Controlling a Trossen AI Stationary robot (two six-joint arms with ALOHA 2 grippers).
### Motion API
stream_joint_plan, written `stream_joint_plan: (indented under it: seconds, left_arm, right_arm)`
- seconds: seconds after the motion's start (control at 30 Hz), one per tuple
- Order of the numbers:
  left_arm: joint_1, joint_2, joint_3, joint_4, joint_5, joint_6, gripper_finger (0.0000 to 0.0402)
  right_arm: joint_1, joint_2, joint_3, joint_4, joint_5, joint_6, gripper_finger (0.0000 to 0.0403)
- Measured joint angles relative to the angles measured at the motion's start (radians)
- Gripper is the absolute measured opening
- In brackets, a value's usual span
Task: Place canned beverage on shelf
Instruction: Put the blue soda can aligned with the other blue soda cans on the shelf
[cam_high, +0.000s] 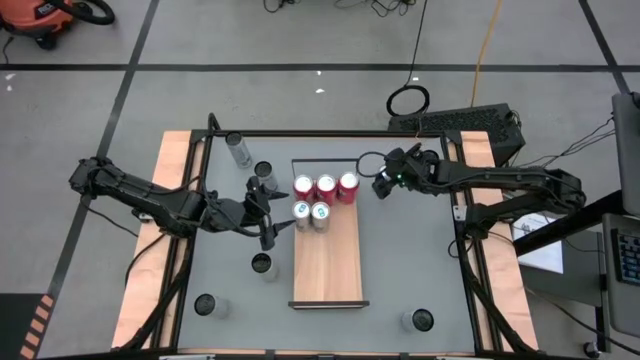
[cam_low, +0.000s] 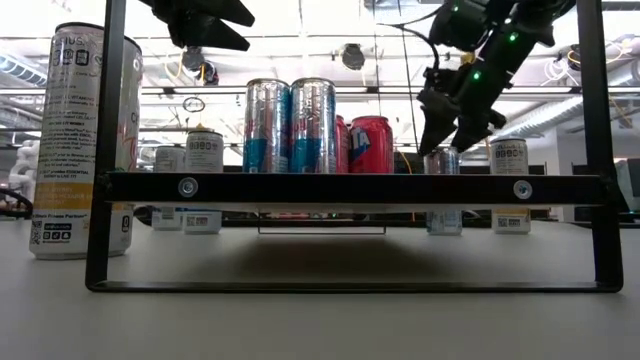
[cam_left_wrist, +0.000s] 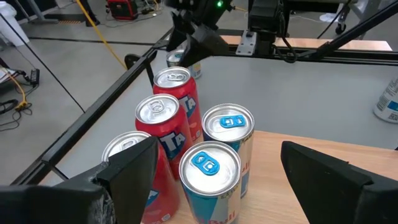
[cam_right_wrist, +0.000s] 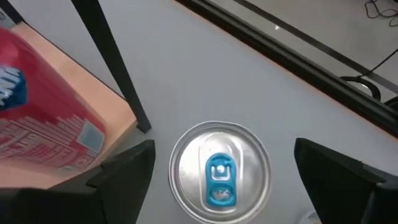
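The shelf (cam_high: 327, 262) is a long light-wood board raised above the grey table on a black frame. Three red cans (cam_high: 325, 187) stand at its far end by the thin wire rail. Two silver-and-blue cans (cam_high: 311, 212) stand just in front of them. My left gripper (cam_high: 278, 212) hovers open and empty at the shelf's left edge, facing these cans (cam_left_wrist: 210, 168). My right gripper (cam_high: 380, 186) is open beyond the shelf's far right corner. It is above a silver can with a blue tab (cam_right_wrist: 217, 171), its fingers standing either side of the can's top without touching it. This can stands upright on the table (cam_low: 443, 162).
Loose cans stand on the table: two at the far left (cam_high: 240, 150) (cam_high: 264, 172), one left of the shelf (cam_high: 262, 265), one near left (cam_high: 206, 305) and one near right (cam_high: 422, 320). A black frame (cam_high: 330, 133) rims the table.
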Motion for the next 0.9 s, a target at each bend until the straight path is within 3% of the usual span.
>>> stream_joint_plan:
  seconds: [0.3,0.77,0.9]
  left_arm:
    - [0.000,0.000,0.000,0.000,0.000,0.000,0.0338]
    - [0.000,0.000,0.000,0.000,0.000,-0.003,0.0338]
    - [0.000,0.000,0.000,0.000,0.000,-0.003,0.0338]
  right_arm:
    - [-0.001,0.039,0.000,-0.002,-0.002,0.006,0.0337]
    - [-0.034,0.038,0.000,-0.031,-0.072,-0.037,0.0187]
    - [-0.032,0.024,0.001,-0.039,-0.093,-0.052,0.0175]
